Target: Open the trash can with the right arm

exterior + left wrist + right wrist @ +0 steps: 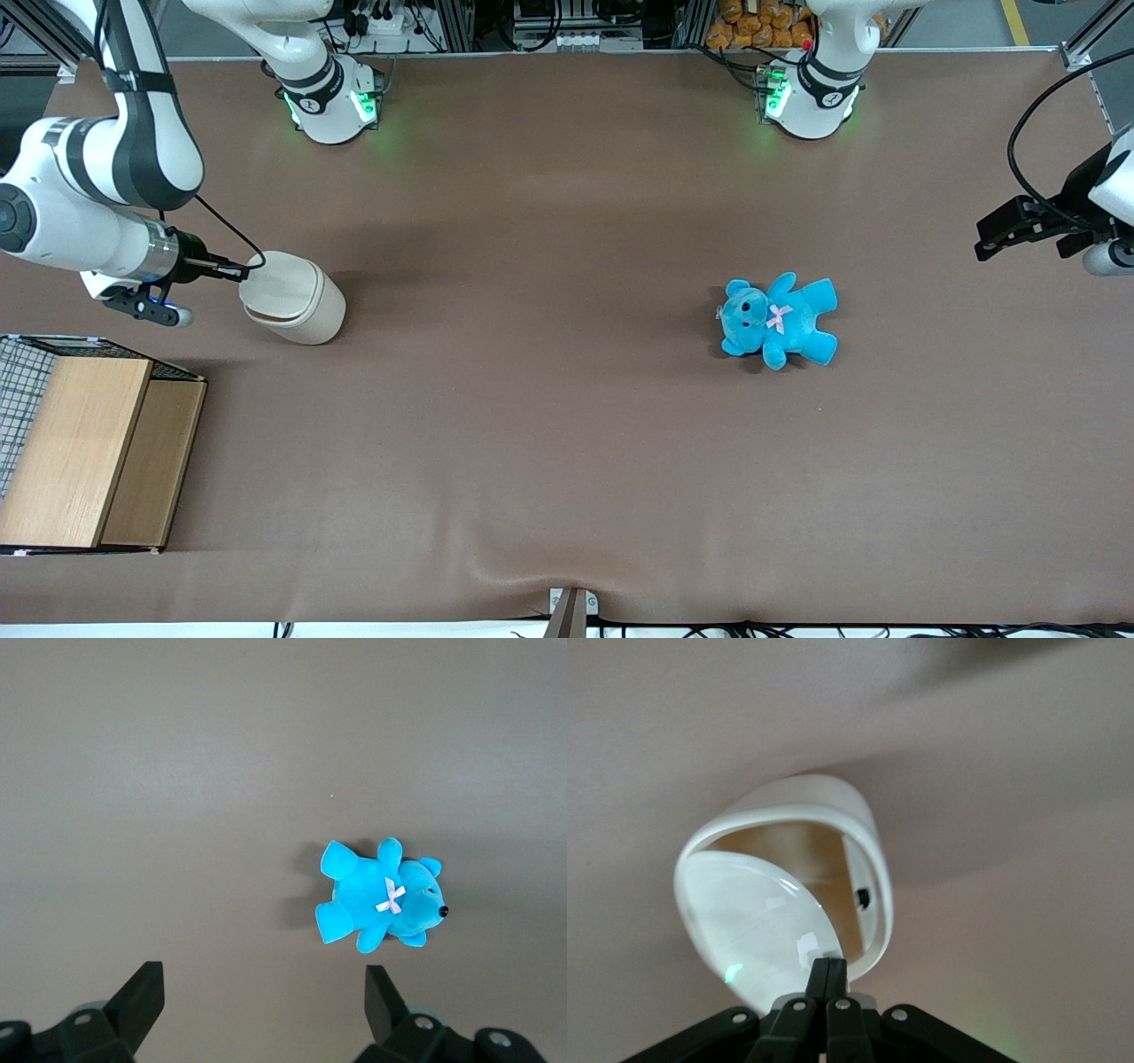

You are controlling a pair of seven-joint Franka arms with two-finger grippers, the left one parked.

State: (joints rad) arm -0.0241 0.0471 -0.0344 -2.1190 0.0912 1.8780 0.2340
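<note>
Table (567, 461): trash can (306, 306), teddy (780, 319), box (89, 452).

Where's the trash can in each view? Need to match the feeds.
Front view: the trash can stands at the working arm's end of the table, farther from the camera than the wooden box, with the pincer at its lid rim.
Left wrist view: not in it; only the blue teddy.
Right wrist view: lid tipped inward, closed pincer pressing on it.
Shared landmark: the pincer on the lid.
</note>
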